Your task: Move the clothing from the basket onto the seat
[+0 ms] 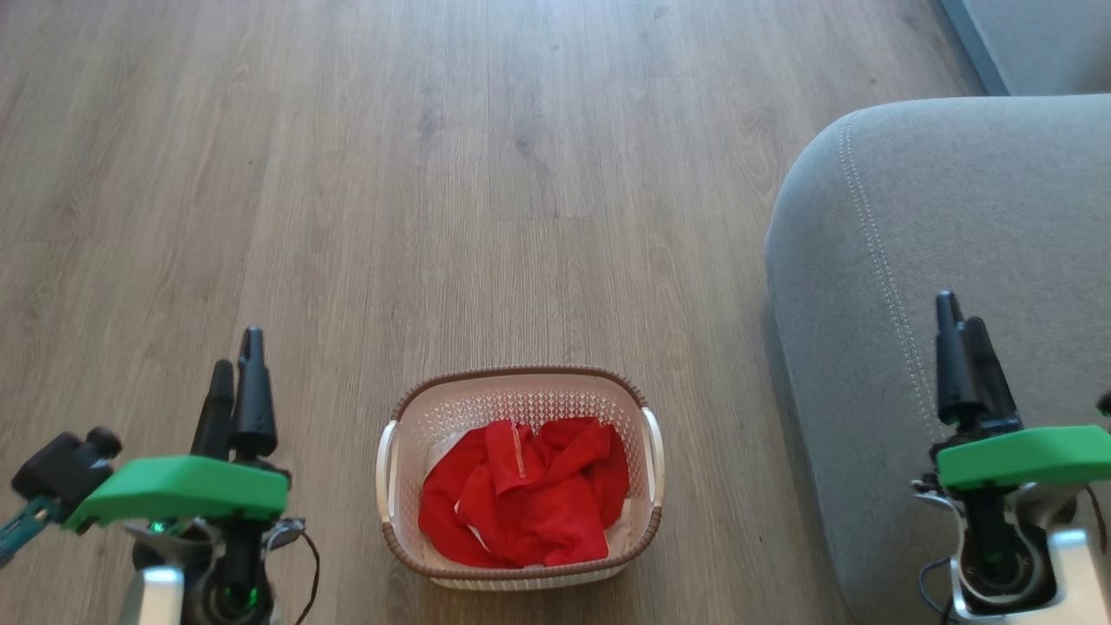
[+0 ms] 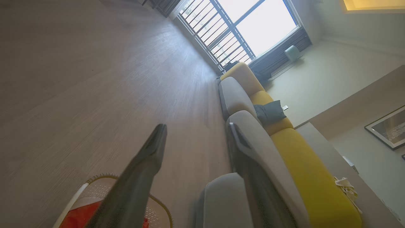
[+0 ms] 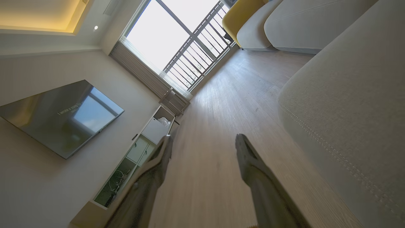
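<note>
Floor (image 1: 720, 451) between basket (image 1: 521, 375) and seat (image 1: 955, 217)

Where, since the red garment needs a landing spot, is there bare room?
On the seat, the visible grey top is bare beside its stitched seam. The wood floor between the basket and seat is free too. Crowded: inside the basket, mostly covered by the clothing.

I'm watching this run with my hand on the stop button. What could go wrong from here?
1. The red garment lies crumpled across the basket; a pinch on one fold may leave the rest trailing, snagging on the basket or dragging it along.
2. A deep reach by the open left gripper or right gripper might jam into the perforated plastic.
3. Released near the rounded edge of the sofa cushion, it may slide to the floor.
</note>
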Robot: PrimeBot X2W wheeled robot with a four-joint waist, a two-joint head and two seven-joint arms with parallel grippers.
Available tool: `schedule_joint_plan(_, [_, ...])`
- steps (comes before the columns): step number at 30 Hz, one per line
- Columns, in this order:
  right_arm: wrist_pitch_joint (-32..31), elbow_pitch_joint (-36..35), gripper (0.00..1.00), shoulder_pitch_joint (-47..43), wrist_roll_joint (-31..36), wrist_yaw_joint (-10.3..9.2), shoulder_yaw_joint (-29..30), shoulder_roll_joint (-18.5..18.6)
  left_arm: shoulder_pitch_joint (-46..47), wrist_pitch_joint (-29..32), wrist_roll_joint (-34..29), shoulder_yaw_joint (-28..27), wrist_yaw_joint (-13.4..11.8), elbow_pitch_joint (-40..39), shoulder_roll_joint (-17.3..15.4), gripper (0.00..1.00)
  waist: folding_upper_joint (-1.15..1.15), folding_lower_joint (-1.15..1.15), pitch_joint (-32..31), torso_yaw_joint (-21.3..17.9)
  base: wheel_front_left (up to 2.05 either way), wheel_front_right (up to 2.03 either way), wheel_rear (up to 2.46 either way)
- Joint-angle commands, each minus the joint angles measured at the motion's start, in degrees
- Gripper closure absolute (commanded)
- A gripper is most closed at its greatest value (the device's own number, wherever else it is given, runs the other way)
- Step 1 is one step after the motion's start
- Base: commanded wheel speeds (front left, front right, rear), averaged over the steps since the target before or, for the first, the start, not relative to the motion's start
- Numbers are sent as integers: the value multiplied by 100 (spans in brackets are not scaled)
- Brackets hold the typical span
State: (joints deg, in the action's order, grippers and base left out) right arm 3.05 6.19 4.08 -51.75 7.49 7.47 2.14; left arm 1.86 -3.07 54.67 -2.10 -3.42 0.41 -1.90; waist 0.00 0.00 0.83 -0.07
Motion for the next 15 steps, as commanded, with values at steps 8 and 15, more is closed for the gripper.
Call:
schedule_joint_plan(8, [170, -506, 0, 342, 1078, 0, -288, 50, 335, -175, -1082, 434, -340, -426, -81, 0, 0, 0, 15, 22, 0, 0, 0])
schedule_joint_plan(15, [289, -681, 0, 384, 1858, 0, -497, 53, 503, -292, -2054, 1476, -1147, -394, -631, 0, 0, 0, 32, 6, 0, 0, 0])
